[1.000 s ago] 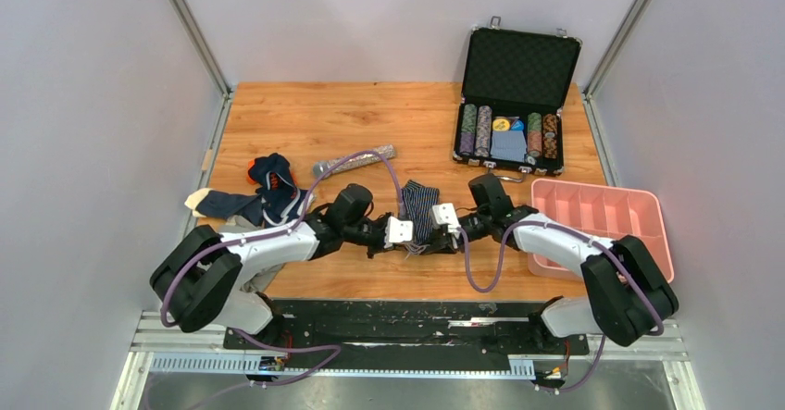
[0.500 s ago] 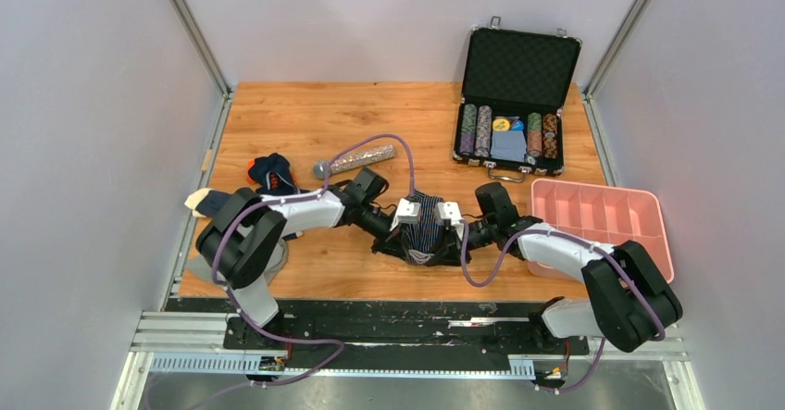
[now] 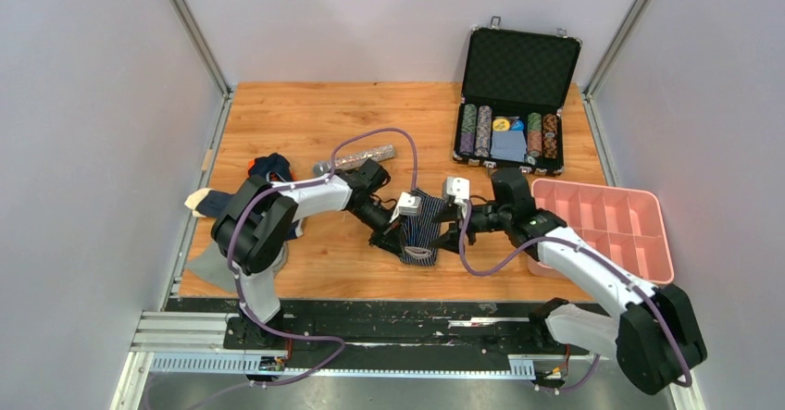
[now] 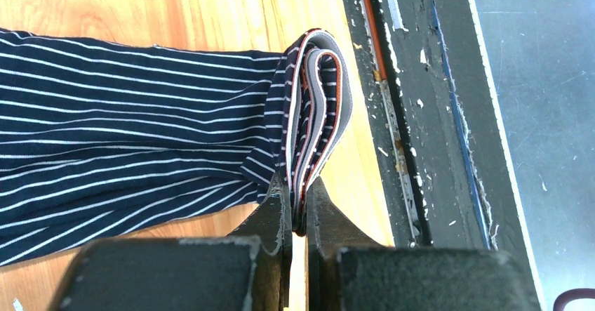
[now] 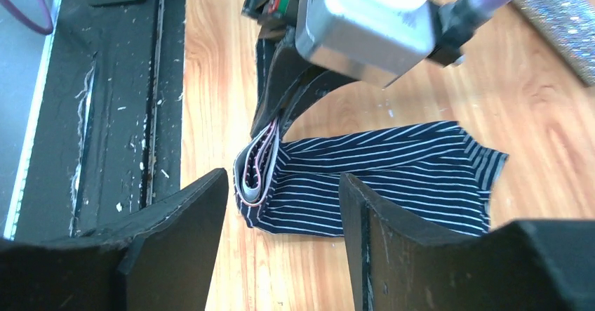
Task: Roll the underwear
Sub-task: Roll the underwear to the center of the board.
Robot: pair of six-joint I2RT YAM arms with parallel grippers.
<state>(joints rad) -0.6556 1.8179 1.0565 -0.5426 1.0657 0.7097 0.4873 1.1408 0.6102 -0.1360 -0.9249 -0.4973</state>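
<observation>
Left jaws: clamped on folded edge of striped underwear.
Right jaws: open, empty.
Technique: we roll tightly, edges aligned.

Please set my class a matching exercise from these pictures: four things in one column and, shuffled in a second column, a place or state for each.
Column A
1. left tool
2. right tool
3. black case
4. pink tray

Column B
a. lid up, chips inside
b. shut on the folded waistband of the striped underwear
c. at the right edge of the table
d. open, fingers spread wide

Pairs: 1-b, 2-d, 3-a, 4-c
</observation>
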